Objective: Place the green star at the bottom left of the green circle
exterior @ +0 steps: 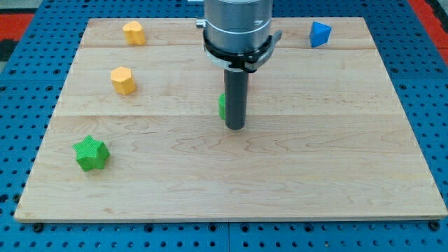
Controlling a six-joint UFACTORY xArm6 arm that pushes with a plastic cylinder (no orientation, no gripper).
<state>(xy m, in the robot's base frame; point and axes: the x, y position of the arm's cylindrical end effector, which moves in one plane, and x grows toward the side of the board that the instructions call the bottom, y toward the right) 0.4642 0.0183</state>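
My tip (235,128) rests near the counter (294,175) centre, just in front of a green block (221,106) mostly hidden behind the rod. The green star (91,153) lies well apart, near the counter's left edge, toward the bottom-left corner.

My one camera looks down at a slant from the near edge over the whole pale wooden worktop (280,175), fairly close.
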